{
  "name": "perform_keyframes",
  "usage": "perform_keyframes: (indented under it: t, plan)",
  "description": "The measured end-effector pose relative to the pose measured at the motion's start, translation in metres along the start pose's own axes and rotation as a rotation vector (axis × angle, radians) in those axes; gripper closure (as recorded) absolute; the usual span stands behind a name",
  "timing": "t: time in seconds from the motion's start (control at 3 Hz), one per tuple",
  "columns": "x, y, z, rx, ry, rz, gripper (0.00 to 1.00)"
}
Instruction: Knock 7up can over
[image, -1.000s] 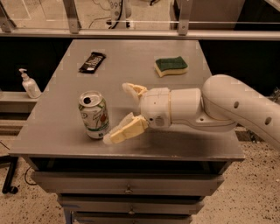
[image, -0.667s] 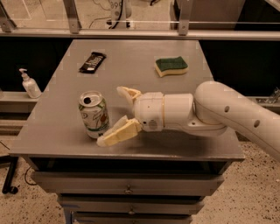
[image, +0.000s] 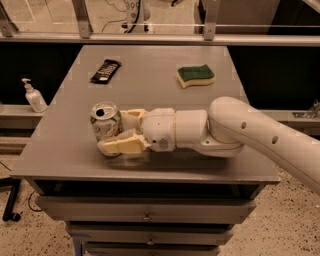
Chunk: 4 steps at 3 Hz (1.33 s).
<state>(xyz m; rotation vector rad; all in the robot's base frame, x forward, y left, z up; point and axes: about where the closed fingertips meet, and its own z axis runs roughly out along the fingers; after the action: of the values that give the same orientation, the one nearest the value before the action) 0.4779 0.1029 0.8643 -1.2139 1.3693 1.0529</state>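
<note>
One camera view looks down on a grey table with shut drawers beneath its near edge. Compared with a second ago, the gripper has travelled left: its cream fingers were then just right of the 7up can, and now they reach along either side of it, one on the far side and one on the near side by the base. The fingers are spread apart with the can between them; whether they press on it cannot be told. The can stands upright in the same spot, near the table's left near corner, its silver top showing a dark opening; what is inside cannot be seen. The white arm stretches in from the right. A green-and-yellow sponge lies far right, a black rectangular object far left. A pump bottle stands on a ledge left of the table.
</note>
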Motion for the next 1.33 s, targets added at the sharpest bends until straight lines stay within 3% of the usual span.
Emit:
perform_keyframes:
  t: [0.33,0.67,1.0,1.33]
  plan:
    - [0.001,-0.001,0.003,-0.002,-0.009,0.011,0.64]
    - [-0.005,-0.006,-0.015,0.021,0.029,0.007,0.87]
    - [-0.029,-0.015,-0.051,0.038,0.146,-0.028,1.00]
    - [-0.069,-0.030,-0.095,0.055,0.335,-0.076,1.00]
